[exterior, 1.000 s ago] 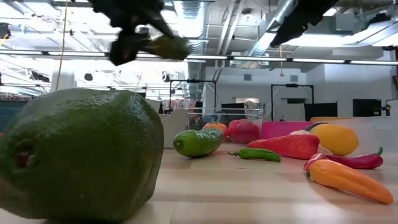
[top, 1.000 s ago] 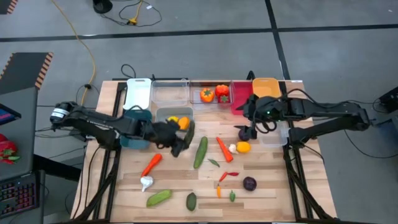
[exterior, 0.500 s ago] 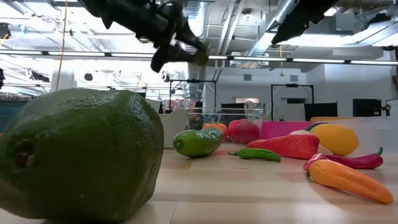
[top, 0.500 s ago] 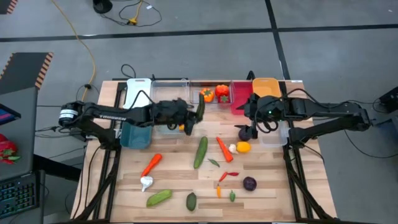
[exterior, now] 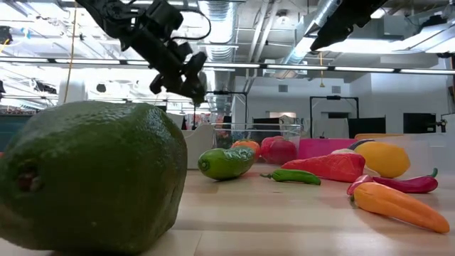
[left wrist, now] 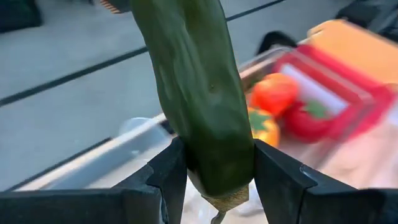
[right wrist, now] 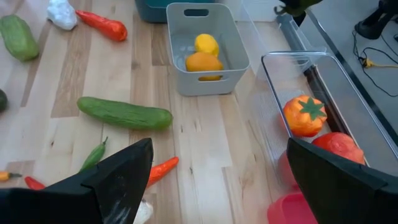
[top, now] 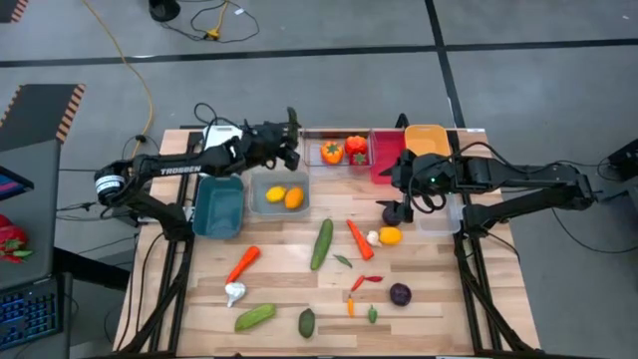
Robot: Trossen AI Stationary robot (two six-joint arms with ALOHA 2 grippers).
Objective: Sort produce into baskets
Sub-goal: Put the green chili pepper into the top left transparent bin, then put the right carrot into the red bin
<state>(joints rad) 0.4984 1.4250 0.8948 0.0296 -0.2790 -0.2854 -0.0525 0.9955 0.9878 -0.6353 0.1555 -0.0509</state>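
readable text: we make out "TROSSEN" in white letters | on: left arm (top: pixel 177 170) forearm, high view | other views: we read no text

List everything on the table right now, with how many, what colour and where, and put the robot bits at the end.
Cutting board: one, white, at the far edge.
Tubs: seven; clear, clear, red and orange along the far edge, teal and grey-blue in front, clear at the right.
Lemons: two, yellow-orange, in the grey-blue tub; one more mid-table.
Peppers: three, one orange and two red, in a clear tub.
Cucumbers: green, one mid-table, one near edge, one held.
Carrots: two, orange-red.
Garlic: two, white.
Purple balls: two.
Left gripper: over the far tubs, fingers shut on the cucumber.
Right gripper: mid-table, open.
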